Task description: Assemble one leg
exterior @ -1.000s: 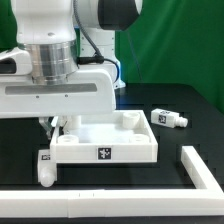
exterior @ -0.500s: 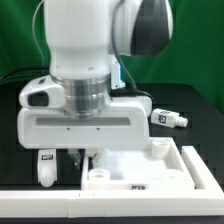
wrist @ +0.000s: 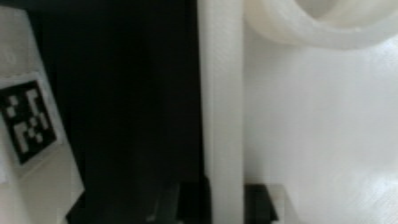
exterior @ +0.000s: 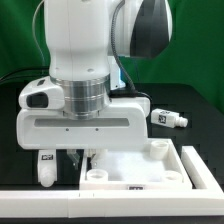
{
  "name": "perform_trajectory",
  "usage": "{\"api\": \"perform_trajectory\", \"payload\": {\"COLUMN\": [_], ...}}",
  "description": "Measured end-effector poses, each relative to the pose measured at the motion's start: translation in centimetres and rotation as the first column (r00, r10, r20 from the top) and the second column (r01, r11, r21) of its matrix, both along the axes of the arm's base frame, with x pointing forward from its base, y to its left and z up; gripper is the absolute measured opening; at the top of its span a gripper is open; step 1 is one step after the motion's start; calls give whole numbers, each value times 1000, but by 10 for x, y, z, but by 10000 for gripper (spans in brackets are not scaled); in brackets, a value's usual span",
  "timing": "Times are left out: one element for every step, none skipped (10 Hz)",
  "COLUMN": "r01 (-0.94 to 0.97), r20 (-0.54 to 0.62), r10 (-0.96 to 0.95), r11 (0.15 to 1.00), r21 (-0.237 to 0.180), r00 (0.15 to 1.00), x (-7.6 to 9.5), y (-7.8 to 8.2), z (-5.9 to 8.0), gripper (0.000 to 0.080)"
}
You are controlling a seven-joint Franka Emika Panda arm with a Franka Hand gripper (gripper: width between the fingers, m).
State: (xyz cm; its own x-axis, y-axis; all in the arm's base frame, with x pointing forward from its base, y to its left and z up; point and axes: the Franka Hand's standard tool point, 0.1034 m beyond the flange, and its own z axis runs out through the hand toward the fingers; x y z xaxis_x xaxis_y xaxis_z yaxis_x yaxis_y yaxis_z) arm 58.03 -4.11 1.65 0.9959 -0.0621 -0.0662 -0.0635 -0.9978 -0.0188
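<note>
While the gripper [exterior: 84, 157] straddles the rim of the panel [exterior: 165, 178], its fingers clamped on it, the leg [exterior: 45, 168] lies just beside the panel. Its long axis points toward the camera and its black-and-white tag shows. A second leg [exterior: 170, 117] lies crosswise.

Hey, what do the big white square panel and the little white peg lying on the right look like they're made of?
The panel looks like matte white plastic, perhaps moulded or printed: uniform colour, soft-edged rim, dull sheen. The leg seems to be the same white plastic, with a black-and-white tag that is probably a sticker.
</note>
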Motion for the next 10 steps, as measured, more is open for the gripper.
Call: {"api": "perform_trajectory", "payload": {"r01": [-15,-29,-27,-2,-3,-4,-4,-4,-3,-2], "r20": [11,3,-17,-33,-34,-34,-34,-35,-35,-34], "r10": [15,29,27,2,3,4,3,3,3,2], "r11": [1000,1000,999,1000,1000,1000,1000,1000,1000,1000], "r21": [1,8,17,0,-4,-5,-4,-4,-4,-5], "r00": [1000,1000,999,999,999,999,999,999,999,999], "x": [3,5,4,4,4,4,4,4,4,4], "y": [7,15,21,21,21,21,20,20,20,19], "z": [-5,-10,-10,-10,-10,-10,-10,-10,-10,-9], "gripper": [45,45,45,45,45,45,46,46,212,399]}}
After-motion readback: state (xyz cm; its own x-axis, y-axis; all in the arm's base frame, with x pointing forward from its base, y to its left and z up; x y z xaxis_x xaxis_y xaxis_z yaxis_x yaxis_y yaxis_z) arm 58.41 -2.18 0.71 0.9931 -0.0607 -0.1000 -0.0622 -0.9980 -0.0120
